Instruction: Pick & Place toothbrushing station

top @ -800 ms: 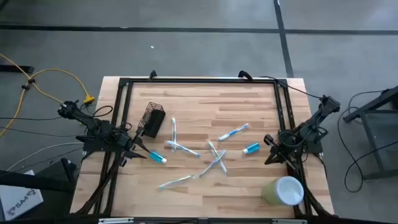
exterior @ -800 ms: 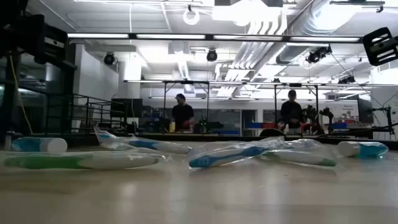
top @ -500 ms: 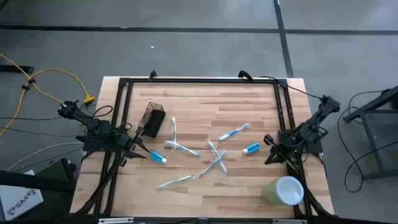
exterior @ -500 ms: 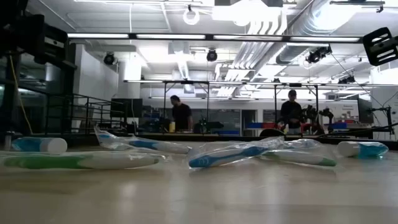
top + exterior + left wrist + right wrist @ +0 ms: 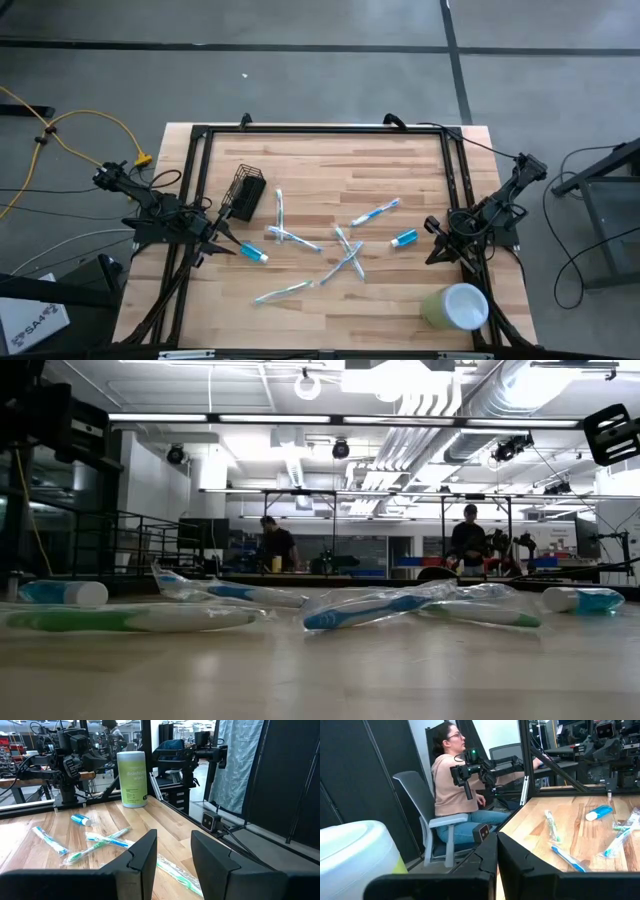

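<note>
The black wire-mesh holder stands on the table's left part, toward the far edge; it is hidden from both wrist views. Several wrapped toothbrushes and two blue toothpaste tubes lie scattered over the middle. My left gripper waits raised at the table's left side, just near of the holder, open and empty. My right gripper waits at the right side, shut and empty.
A pale green wipes canister with a white top stands at the near right corner, also in the left wrist view. A black frame runs around the table. A person sits beyond the table's edge; others stand far behind.
Both arms and all the things on the table have kept still. Only a person in the room behind the table has walked toward the left in the low view.
</note>
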